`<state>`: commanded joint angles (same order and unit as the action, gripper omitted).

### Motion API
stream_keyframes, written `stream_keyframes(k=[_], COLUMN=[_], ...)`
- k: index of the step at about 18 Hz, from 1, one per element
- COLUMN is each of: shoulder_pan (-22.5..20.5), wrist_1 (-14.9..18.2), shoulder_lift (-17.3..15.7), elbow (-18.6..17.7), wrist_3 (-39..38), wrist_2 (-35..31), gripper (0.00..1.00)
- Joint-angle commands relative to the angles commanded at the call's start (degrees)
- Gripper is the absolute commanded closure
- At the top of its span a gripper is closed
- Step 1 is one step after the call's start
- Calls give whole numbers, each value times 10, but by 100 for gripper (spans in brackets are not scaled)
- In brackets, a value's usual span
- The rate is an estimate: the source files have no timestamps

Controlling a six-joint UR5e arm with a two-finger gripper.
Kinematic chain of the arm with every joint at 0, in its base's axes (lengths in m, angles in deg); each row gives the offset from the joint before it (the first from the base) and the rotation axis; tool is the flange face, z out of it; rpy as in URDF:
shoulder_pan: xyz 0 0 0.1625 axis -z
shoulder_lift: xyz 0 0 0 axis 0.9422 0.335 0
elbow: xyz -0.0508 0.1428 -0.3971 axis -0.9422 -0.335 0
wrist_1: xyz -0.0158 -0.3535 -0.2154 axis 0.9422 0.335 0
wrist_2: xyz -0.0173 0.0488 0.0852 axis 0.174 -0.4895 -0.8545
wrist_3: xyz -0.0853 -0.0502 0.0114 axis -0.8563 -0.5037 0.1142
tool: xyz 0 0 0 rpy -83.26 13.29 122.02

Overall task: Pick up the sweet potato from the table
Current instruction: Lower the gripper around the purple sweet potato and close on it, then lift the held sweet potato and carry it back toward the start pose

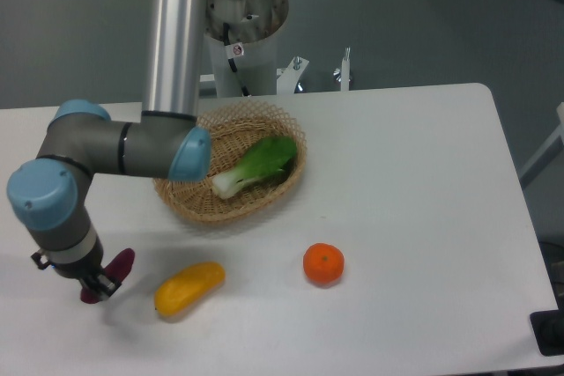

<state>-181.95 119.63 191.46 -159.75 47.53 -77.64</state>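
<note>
White table [414,182] before grey wall. Gripper [95,283] at front-left, mostly hidden under wrist; jaws appear closed around sweet potato [115,266], contact unclear. Tuber tilted, purple end protruding right of wrist. Yellow vegetable [189,286] just beside. Orange fruit [323,263] further right. Wicker basket [231,209] holds bok choy [257,165].

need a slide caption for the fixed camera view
UR5e gripper lifting the sweet potato beside a yellow vegetable on the white table.
</note>
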Motion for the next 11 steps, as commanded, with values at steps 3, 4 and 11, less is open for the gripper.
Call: stream_keyframes(k=[3,4,11], shoulder_pan=[-45,-65,-198], wrist_1=[2,5,8], shoulder_lift=[-15,-19,-52], elbow=[0,-1,-25], wrist_3=[2,2,95], wrist_2=[-34,-34,-28], gripper=[100,100,100])
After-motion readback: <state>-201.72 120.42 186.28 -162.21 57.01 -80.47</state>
